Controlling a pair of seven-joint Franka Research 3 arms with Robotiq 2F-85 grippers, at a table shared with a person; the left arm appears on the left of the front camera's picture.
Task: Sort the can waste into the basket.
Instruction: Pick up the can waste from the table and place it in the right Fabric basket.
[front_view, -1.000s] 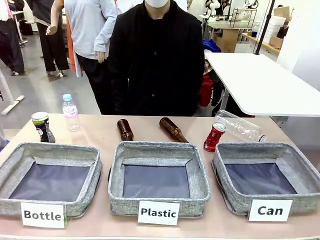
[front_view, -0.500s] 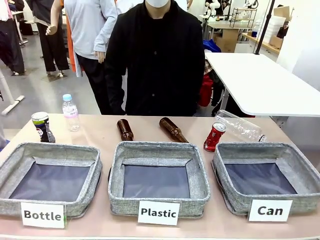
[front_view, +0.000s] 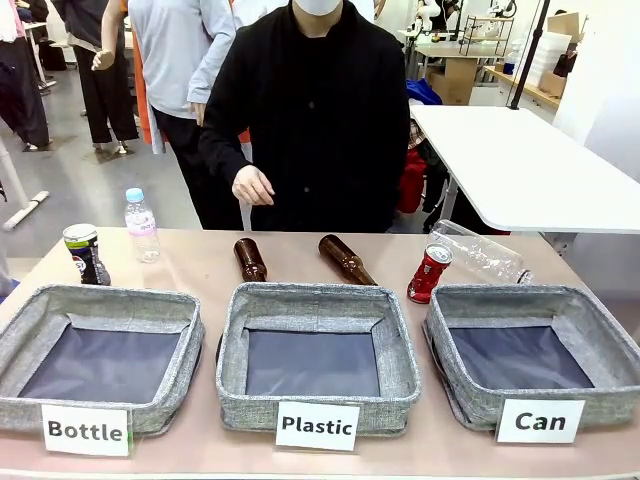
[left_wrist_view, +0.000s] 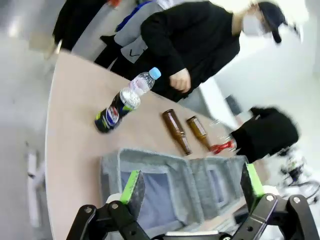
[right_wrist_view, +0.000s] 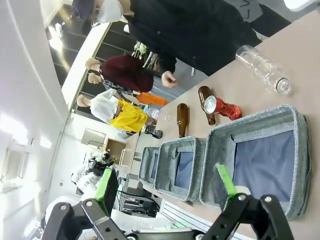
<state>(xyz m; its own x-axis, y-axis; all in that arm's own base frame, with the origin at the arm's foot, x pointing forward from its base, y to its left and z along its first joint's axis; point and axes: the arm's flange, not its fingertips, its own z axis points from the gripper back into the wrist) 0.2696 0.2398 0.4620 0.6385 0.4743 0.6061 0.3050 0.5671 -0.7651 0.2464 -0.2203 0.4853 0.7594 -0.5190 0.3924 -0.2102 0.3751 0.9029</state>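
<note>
The red can (front_view: 430, 273) leans on the table just behind the far left corner of the grey basket (front_view: 455, 340) labelled "Can" at the right. The dark navy can (front_view: 85, 254) stands upright at the far left, behind the "Bottle" bin. In the left wrist view my left gripper (left_wrist_view: 192, 185) is open and empty, high over the table, with the dark can (left_wrist_view: 109, 116) and red can (left_wrist_view: 222, 147) far below. My right gripper (right_wrist_view: 166, 185) also hangs open and empty short of the Can basket (right_wrist_view: 255, 121), the red can (right_wrist_view: 222, 107) beyond it.
Two brown glass bottles (front_view: 250, 258) (front_view: 346, 259) lie behind the middle "Plastic" bin (front_view: 400, 350). A small water bottle (front_view: 140, 224) stands beside the dark can, and a clear plastic bottle (front_view: 480, 252) lies right of the red can. The person's hand (front_view: 252, 186) hovers over the far edge.
The person's arm has swung out and a hand now shows in front of the body. The cans, bottles and bins have not moved.
</note>
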